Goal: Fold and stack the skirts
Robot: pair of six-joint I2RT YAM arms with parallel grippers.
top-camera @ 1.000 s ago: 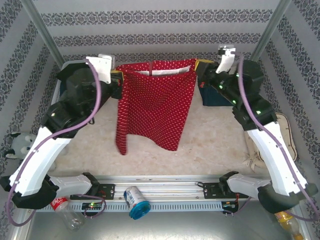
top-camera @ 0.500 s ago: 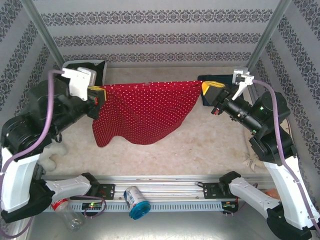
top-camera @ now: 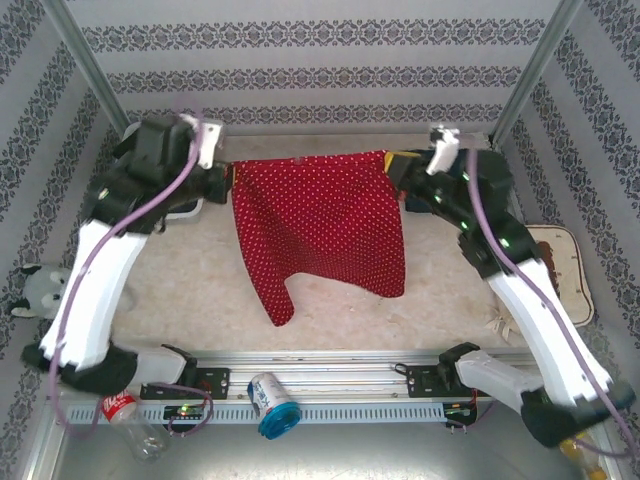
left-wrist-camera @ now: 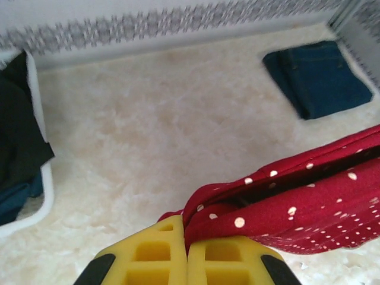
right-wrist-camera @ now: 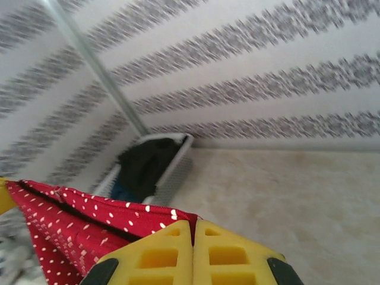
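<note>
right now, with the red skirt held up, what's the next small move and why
Probably lower both together to lay the red skirt flat on the table: the left gripper and right gripper each pinch a top corner and it hangs unfolded.

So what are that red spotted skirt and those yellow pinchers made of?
The red skirt looks like thin matte woven cloth: it hangs limp and bunches where pinched. The left gripper has yellow fingers that look like moulded plastic, smooth, with square hollows; possibly rubbery, hard to tell.
</note>
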